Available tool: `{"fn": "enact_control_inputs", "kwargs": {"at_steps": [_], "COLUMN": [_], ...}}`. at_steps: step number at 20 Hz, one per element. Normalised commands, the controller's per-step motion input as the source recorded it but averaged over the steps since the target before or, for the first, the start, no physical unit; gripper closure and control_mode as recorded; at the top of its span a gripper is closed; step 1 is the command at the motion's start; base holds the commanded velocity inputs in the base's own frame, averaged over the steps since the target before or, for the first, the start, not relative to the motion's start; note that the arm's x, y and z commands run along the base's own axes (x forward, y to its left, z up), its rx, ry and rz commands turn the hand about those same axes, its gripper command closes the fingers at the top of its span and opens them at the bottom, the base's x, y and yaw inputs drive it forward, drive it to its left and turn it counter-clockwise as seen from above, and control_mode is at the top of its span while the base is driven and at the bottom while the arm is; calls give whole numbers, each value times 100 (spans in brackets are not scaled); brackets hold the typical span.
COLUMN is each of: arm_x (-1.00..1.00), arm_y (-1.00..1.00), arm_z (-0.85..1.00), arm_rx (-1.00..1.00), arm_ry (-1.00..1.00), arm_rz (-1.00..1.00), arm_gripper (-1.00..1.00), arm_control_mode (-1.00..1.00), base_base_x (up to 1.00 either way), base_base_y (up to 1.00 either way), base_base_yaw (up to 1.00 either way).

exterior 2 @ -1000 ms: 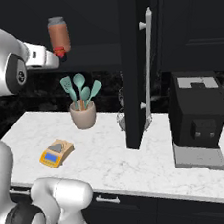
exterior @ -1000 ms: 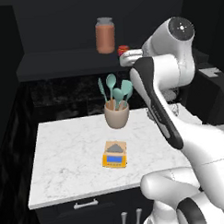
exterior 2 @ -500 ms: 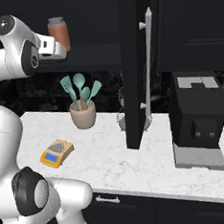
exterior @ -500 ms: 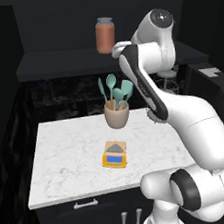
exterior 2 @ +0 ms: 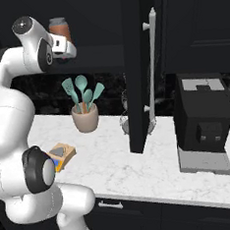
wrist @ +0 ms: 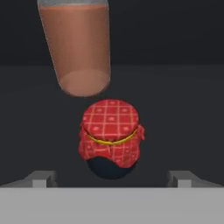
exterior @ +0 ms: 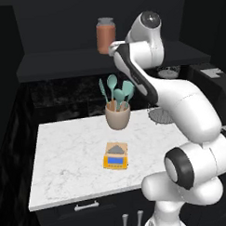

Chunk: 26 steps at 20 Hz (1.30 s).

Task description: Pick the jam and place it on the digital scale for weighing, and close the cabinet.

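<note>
The jam, a squat dark jar under a red checked cloth cover, sits on the dark cabinet shelf just ahead of my gripper. The gripper is open, with its fingertips wide apart on either side of the jar and not touching it. In the right base view the gripper is raised to the shelf beside the tall jar. The digital scale lies bare on the white counter. The black upper cabinet's door stands open, its silver bar handle facing right.
A tall orange-brown jar stands right behind the jam. A beige cup of teal utensils is at the back of the counter, a wire strainer beside it. A black coffee machine stands at the right.
The arm has edged the hand a little closer to the jam on the cabinet shelf beside the tall jar. Scale, cup and door have not moved.
</note>
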Motion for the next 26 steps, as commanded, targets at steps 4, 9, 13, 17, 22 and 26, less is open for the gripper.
{"fn": "enact_control_inputs", "kwargs": {"at_steps": [4,9,13,17,22,26], "arm_x": [62,54,24,0,0,-23], "arm_y": [0,2,1,0,0,0], "arm_z": [-11,-4,-6,0,0,0], "arm_rx": [0,0,-1,0,0,0], "arm_ry": [0,0,0,0,0,-11], "arm_rz": [0,0,0,0,0,0], "arm_gripper": [-100,-100,100,100,100,100], "arm_control_mode": [-100,-100,-100,-100,-100,-100], "base_base_x": [0,0,0,0,0,0], "base_base_y": [0,0,0,0,0,0], "base_base_yaw": [0,0,0,0,0,0]}}
